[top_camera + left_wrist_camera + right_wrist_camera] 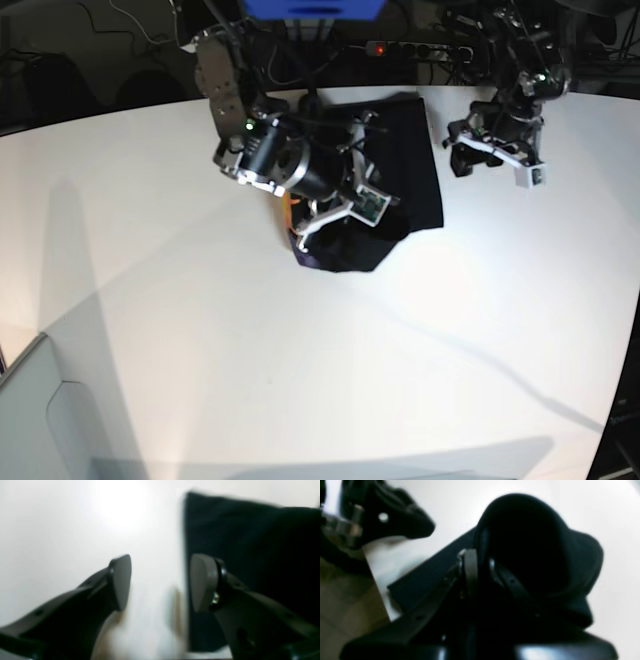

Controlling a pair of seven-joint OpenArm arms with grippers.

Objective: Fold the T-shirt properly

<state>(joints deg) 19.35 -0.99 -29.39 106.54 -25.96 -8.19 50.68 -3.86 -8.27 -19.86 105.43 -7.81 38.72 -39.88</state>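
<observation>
A big white table (pixel 200 330) fills the base view. It looks smooth and a little shiny, and long soft shadows lie across it. The T-shirt (pixel 405 195) lies near the far edge of the table, in the middle. It is soft black cloth. Its far part lies flat with straight edges, and its near part is bunched up into a rounded lump. A small bit of orange and purple shows at the near left side of the lump.

The right gripper (pixel 480 560) holds up the bunched part of the shirt. Its two thin dark fingers (pixel 470 567) are pressed close together, and black cloth is pinched between them. In the right wrist view the cloth rises above the fingers in a round, puffy fold, like a hood. A flat strip of the shirt runs off toward the table edge, where a brown floor (pixel 342 605) shows below.

The left gripper (pixel 160 582) hangs over the bare white table, just beside the straight side edge of the shirt. Its fingers are spread wide and hold nothing. Each finger ends in a smooth, flat gray pad (pixel 121 581) shaped like a rounded wedge. One pad is over the white table and the other is over the edge of the black cloth. The pictures are blurry, but that pad does not touch the shirt.
</observation>
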